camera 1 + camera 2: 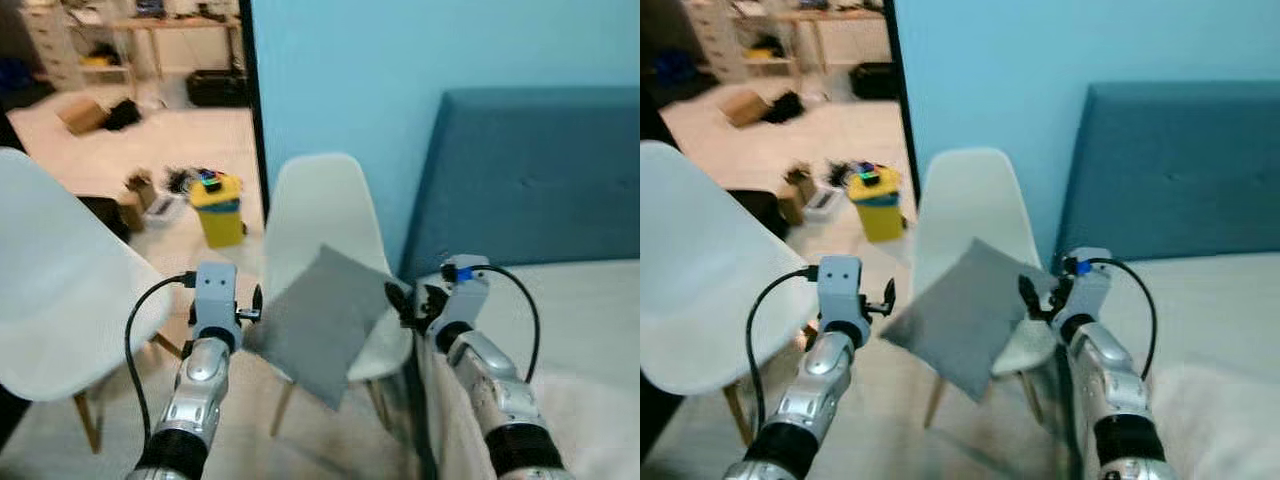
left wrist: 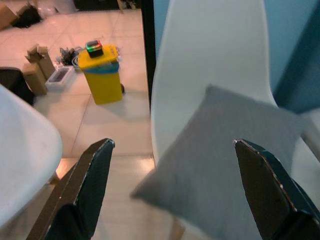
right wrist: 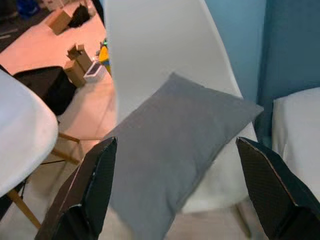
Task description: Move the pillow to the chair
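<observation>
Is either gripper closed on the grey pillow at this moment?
No: both wrist views show the fingers spread wide, with the grey pillow lying free on the white chair, beyond the left gripper and right gripper.

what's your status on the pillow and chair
Left claw and right claw both open, flanking the pillow. Pillow lies tilted on the white chair, one corner overhanging the seat. Nothing in the way.

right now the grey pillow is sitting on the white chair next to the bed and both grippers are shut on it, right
Not quite. The grey pillow is on the white chair beside the bed, but both wrist views show the left gripper and right gripper open, fingers spread clear of it.
</observation>
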